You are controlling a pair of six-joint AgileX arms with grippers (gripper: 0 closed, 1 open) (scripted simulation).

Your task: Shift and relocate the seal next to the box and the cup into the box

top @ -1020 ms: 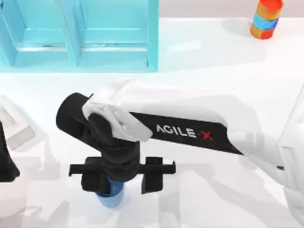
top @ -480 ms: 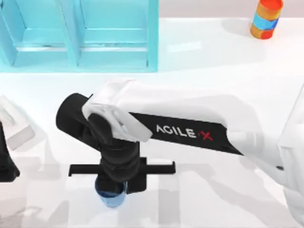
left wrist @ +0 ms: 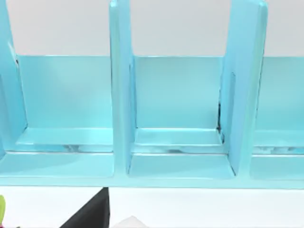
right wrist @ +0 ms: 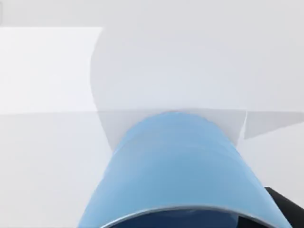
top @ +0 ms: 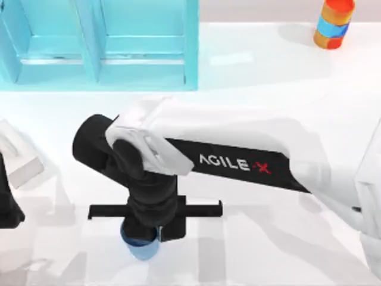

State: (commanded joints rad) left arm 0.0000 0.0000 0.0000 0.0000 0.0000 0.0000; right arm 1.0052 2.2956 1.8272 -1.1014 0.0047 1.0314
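Note:
My right arm reaches across the table to its front left, and my right gripper is shut on the small blue cup, which pokes out below the fingers. The cup's tapered wall looms close in the right wrist view, above the white tabletop. The turquoise box, divided into open compartments, stands at the back left, well behind the cup. Its compartments face the left wrist camera. The seal is out of view. My left arm is parked at the left edge.
An orange-and-blue striped cylinder stands at the back right corner. The right arm's white link and black forearm lie across the middle of the white table.
The right gripper's fingers, wide apart a second ago, have come together on the blue cup. Since then the arm and cup have shifted only slightly.

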